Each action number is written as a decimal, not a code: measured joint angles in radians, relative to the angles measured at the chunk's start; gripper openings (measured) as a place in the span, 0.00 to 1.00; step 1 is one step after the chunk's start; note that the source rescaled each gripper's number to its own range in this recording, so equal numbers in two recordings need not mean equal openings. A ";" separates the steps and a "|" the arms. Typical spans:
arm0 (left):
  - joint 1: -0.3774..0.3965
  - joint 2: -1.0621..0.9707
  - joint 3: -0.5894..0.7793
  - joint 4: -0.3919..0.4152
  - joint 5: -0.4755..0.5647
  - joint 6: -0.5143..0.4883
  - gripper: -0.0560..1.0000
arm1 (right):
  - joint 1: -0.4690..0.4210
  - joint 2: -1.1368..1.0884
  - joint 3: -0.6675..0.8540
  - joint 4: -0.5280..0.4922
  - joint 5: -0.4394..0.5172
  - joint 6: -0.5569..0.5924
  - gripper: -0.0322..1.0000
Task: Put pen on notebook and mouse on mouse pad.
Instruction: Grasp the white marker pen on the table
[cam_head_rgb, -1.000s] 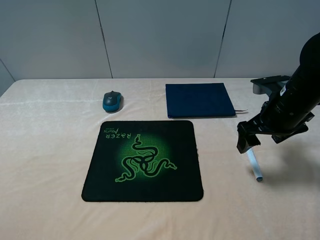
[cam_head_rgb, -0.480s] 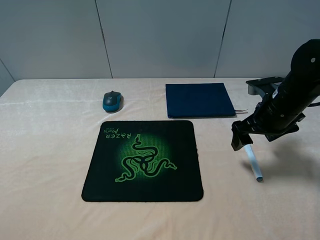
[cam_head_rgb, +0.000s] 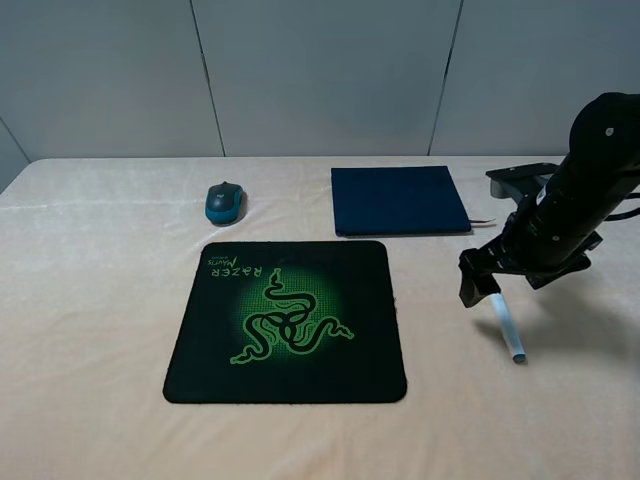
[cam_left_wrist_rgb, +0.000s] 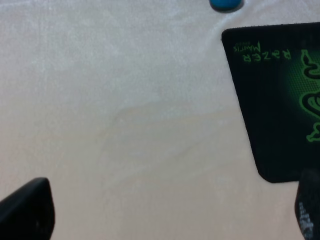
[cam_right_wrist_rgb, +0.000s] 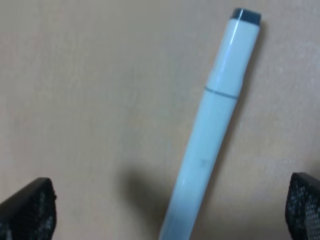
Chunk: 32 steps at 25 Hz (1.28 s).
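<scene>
The white pen lies on the cloth at the right, its top end under my right gripper. In the right wrist view the pen runs between the two wide-apart fingertips of my right gripper, which is open and not touching it. The navy notebook lies flat behind, its ribbon poking out to the right. The teal mouse sits on the cloth behind the black Razer mouse pad. My left gripper is open over bare cloth, beside the mouse pad; the mouse shows only at the frame's edge.
A beige cloth covers the table. Grey wall panels stand behind the table's back edge. The left arm is outside the exterior high view.
My right arm has shifted a little leftward and lower over the pen's upper end. The pen, mouse, pad and notebook have stayed put.
</scene>
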 joint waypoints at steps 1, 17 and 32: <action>0.000 0.000 0.000 0.000 0.000 0.000 0.92 | 0.000 0.000 0.000 0.000 0.000 0.000 1.00; 0.000 0.000 0.000 0.000 0.000 0.000 0.92 | 0.000 0.000 0.000 0.001 -0.034 -0.012 1.00; 0.000 0.000 0.000 0.000 0.000 0.000 0.92 | 0.000 0.110 -0.003 -0.015 -0.092 -0.012 1.00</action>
